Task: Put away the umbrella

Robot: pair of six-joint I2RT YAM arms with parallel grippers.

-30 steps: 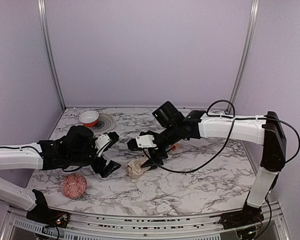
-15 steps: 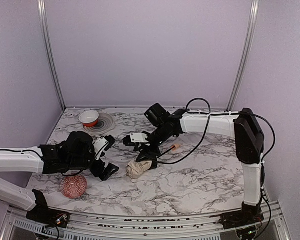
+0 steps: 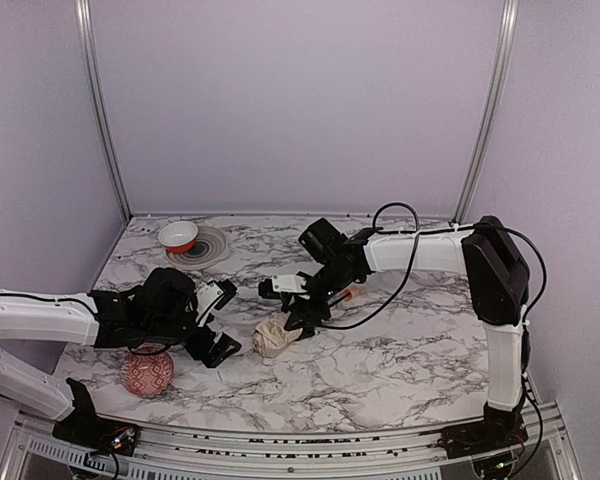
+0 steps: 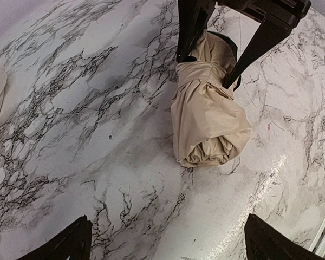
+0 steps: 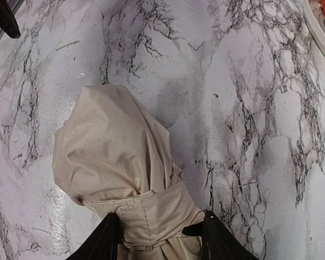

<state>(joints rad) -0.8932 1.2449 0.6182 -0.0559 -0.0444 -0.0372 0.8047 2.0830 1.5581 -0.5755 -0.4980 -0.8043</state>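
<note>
We see the folded compact umbrella of cream-beige fabric [image 3: 272,339] lying on its side on the white marble-patterned surface with grey veins [image 3: 400,365]. It is near the middle, a little toward the near edge, between the two arms. It looks to rest on the surface rather than hang above it.

The right fingers [image 5: 105,241] reach it from the far side and are closed on the umbrella's narrow end. One finger sits on each side of a stitched fabric band that wraps the cloth there, and the fabric fills the gap between them. In the left wrist view the same two dark fingers slant down against either flank of the bundle, whose rounded, gathered end points toward that camera.

The left fingers [image 4: 70,244] stand wide apart and hold nothing. They are low over the surface just to the left of the umbrella, apart from it, with their tips turned toward it.

A round red patterned bowl [image 3: 146,372] sits near the front left, partly hidden under the left arm. A small white-and-orange bowl [image 3: 178,236] stands on a round grey-ringed plate [image 3: 212,246] at the far left corner, well apart from the umbrella. A small tan piece [image 3: 351,293] lies just behind the right arm; we cannot tell whether it joins the umbrella
</note>
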